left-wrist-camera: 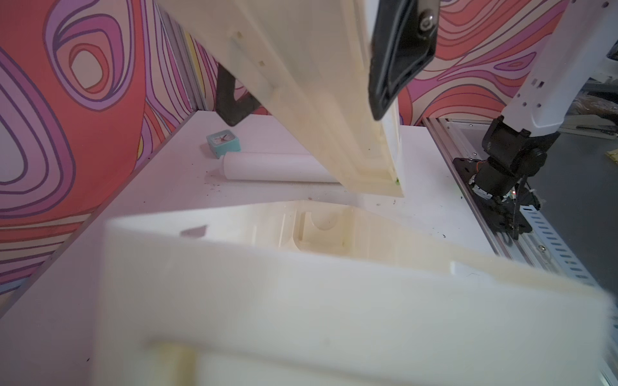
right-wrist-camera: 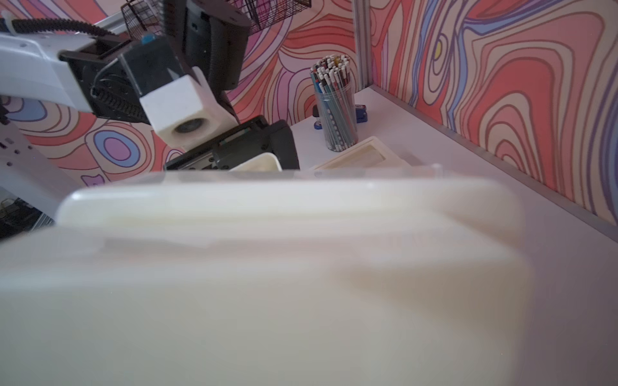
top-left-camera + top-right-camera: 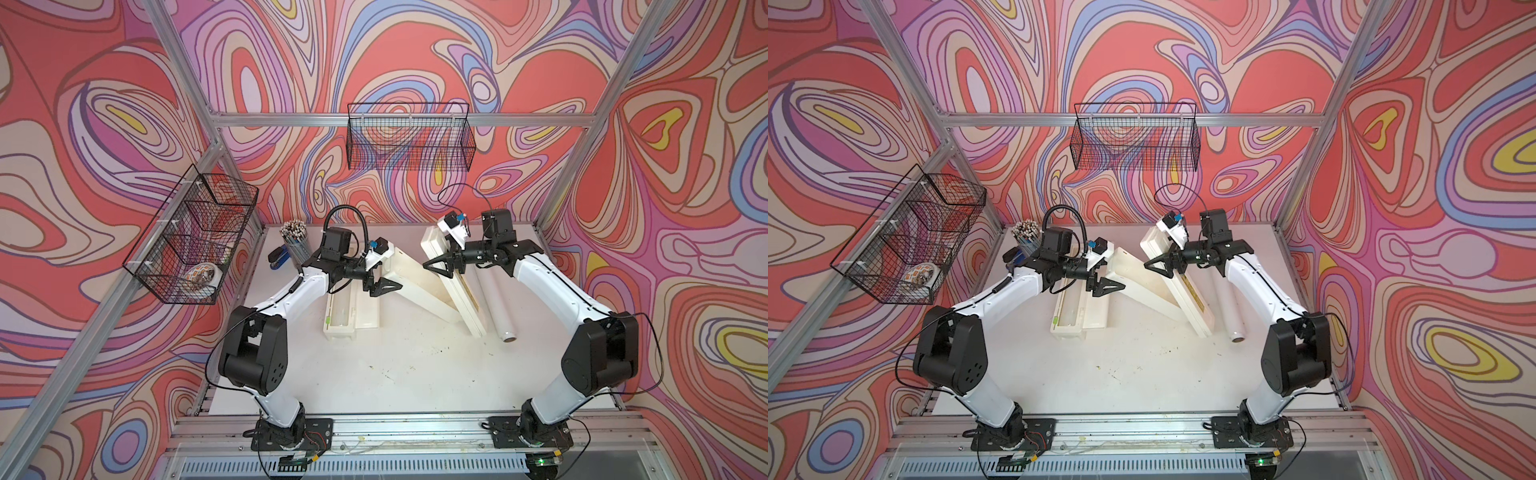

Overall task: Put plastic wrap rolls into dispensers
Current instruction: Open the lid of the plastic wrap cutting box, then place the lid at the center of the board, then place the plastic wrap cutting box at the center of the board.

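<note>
Dispenser 1 (image 3: 336,333) lies open on the bench (image 3: 395,374), with its lid folded flat beside the tray and the green slider tab (image 3: 328,321) at the near end. A plastic wrap roll (image 3: 343,305) appears seated in the tray. On this judgement, the unit needs only closing.

Dispenser 2 (image 3: 419,286) is open, its two long halves splayed in a V. The half carrying the yellow label strip (image 3: 468,297) is tilted: far end raised, near end on the bench. The right end effector (image 3: 438,269) straddles the raised end. In the left wrist view one finger (image 1: 398,60) stands on each face, jaws wide; firm contact is not confirmed. Probable purpose: keep this half clear of the tray.

The left end effector (image 3: 387,289) grips the other half by its raised end, jaws wide.

The second roll (image 3: 496,303) lies on the bench just beside Dispenser 2, within the right arm's reach.

Legible text: none. The strip shows no readable print; the teal clock (image 1: 223,143) shows a dial only.
</note>
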Controlling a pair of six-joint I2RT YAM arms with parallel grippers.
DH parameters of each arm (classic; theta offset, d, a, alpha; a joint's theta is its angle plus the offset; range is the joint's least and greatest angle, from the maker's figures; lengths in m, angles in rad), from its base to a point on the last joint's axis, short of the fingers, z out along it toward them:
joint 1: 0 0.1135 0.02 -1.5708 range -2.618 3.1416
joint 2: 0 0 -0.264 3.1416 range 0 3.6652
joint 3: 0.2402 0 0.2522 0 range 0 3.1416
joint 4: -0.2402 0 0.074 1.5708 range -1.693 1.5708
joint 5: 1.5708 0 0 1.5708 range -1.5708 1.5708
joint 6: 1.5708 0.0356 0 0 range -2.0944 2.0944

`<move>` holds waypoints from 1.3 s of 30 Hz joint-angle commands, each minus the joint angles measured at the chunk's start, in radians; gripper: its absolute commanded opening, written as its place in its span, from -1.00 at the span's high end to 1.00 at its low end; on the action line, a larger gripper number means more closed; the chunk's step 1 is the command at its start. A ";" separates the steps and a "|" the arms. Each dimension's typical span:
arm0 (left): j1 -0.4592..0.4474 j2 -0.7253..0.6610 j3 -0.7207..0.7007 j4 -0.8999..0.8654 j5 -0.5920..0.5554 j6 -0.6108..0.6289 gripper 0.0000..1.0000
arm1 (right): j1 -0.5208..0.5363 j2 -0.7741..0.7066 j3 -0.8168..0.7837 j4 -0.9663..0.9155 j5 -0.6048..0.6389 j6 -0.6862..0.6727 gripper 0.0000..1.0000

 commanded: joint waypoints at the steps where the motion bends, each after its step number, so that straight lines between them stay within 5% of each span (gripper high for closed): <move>1: 0.005 -0.014 -0.023 0.054 -0.079 0.013 1.00 | 0.007 -0.001 0.029 -0.009 0.054 0.052 0.68; 5: 0.005 -0.008 -0.030 0.164 -0.121 -0.076 1.00 | 0.007 0.013 0.037 -0.019 0.081 0.072 0.73; 11: 0.002 -0.041 -0.090 0.340 -0.329 -0.211 1.00 | 0.008 0.002 0.043 -0.029 0.310 0.188 0.69; 23: -0.219 -0.143 -0.279 0.516 -1.084 -0.403 1.00 | 0.007 0.051 0.061 -0.170 0.775 0.569 0.64; 32: -0.425 -0.164 -0.333 0.471 -1.519 -0.558 0.96 | 0.008 0.148 0.021 -0.178 0.860 0.711 0.56; 39: -0.549 -0.109 -0.334 0.320 -1.607 -0.796 0.83 | 0.011 0.322 0.116 -0.227 0.913 0.701 0.49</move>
